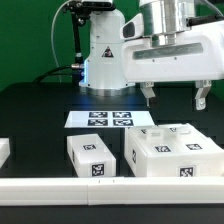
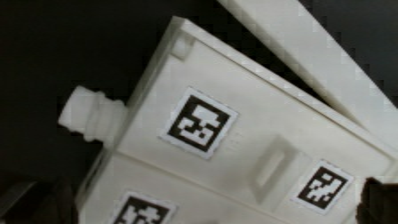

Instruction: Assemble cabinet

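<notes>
Robotics lab, black table (image 1: 40,110), tagged marker board (image 1: 100,119), green backdrop (image 1: 30,30)

The robot's glossy white moulded arm (image 1: 103,45) has rounded shells and a small dark marking on its front, with dark cabling (image 1: 84,6) at its top. A silver-grey metal cylinder (image 1: 165,14) sits above the broad white gripper (image 1: 174,97), which has two short light grey fingers (image 1: 148,95).

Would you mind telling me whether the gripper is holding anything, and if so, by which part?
Nothing is held: the gripper hangs open above the cabinet, touching nothing.
</notes>
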Controlling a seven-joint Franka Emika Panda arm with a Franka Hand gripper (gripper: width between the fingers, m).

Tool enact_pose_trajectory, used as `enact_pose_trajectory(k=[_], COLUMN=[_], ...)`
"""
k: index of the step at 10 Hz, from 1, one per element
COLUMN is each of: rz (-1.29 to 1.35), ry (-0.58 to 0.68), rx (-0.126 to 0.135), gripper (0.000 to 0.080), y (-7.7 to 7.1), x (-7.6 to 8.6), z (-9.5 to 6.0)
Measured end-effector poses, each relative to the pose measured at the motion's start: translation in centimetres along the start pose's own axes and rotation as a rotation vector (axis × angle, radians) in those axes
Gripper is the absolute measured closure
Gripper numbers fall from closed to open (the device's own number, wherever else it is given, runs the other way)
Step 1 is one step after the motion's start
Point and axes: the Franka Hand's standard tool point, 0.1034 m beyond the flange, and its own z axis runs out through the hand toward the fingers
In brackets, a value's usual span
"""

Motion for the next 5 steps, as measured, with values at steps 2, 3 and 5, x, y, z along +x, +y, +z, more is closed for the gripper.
enact_pose_trajectory(k=[2, 3, 5], rz=[-0.327, -0.445, -0.538], ry=[0.066, 0.076, 0.085], rx=[-0.008, -0.016, -0.024], gripper=[0.0002, 0.0002, 0.0002], y=[2.9, 3.3, 3.4], x=[0.8, 0.7, 0.6], z=[0.2, 0.5, 0.6])
